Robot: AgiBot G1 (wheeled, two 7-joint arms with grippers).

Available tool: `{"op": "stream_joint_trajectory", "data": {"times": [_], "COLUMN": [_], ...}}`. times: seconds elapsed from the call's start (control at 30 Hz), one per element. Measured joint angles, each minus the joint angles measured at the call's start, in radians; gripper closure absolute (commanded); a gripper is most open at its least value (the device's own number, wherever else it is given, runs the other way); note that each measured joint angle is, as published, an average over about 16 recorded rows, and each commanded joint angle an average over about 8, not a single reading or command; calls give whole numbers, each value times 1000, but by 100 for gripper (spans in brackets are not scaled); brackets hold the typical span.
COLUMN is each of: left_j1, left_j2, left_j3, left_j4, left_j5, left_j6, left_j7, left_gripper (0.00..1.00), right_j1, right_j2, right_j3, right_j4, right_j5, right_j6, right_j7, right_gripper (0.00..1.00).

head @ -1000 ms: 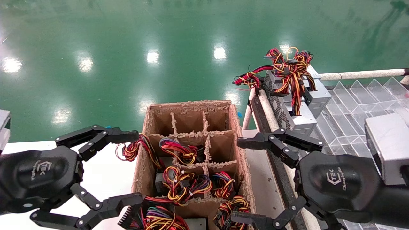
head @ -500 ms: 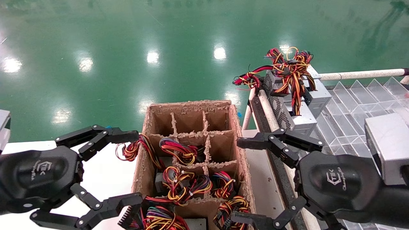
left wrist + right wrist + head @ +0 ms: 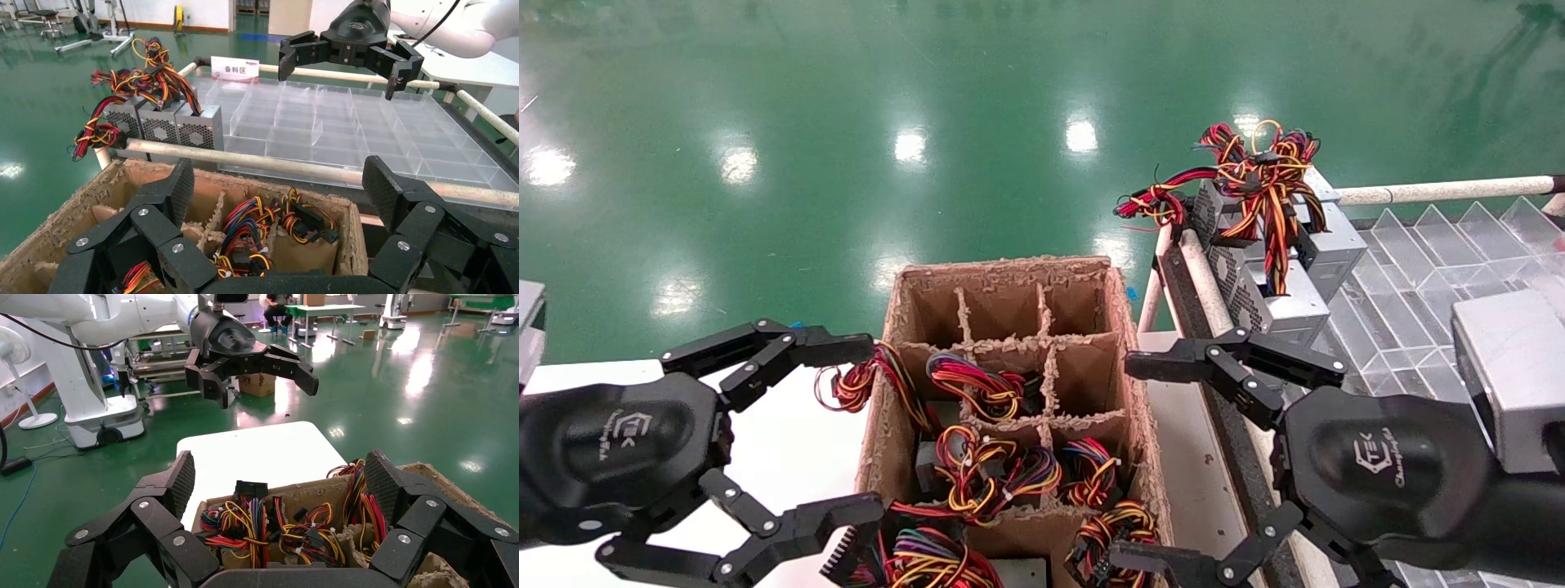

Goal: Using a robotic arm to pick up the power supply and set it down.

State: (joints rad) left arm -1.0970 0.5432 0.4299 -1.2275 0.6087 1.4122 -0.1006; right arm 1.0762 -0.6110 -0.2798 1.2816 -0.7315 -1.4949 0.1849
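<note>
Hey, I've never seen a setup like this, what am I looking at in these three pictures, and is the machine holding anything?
This is a two-armed robot. The wide picture comes from a camera on its head, looking down; the other two come from cameras on its wrists, each looking out between that arm's own fingers.

The black claws are its grippers. The left gripper hangs open beside a cardboard box, and the right gripper hangs open on the box's other side. Neither holds anything.

The box is split into compartments. Several hold bundles of coloured wires; the far ones look empty. To the robot's right is a clear plastic tray of dividers, with three silver power supplies lined up at its far end, their wires piled on top. A white table sits by the left arm.
</note>
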Motion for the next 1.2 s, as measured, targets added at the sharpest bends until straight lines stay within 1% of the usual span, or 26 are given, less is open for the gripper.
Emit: {"op": "stream_joint_trajectory", "data": {"times": [1.2], "left_j1": [0], "left_j2": [0], "left_j3": [0], "left_j4": [0], "left_j5": [0], "left_j6": [0], "left_j7": [0], "left_gripper": [0], "right_j1": [0], "right_j2": [0], "right_j3": [0], "right_j4": [0], "right_j5": [0], "right_j6": [0], "right_j7": [0], "right_gripper": [0]}}
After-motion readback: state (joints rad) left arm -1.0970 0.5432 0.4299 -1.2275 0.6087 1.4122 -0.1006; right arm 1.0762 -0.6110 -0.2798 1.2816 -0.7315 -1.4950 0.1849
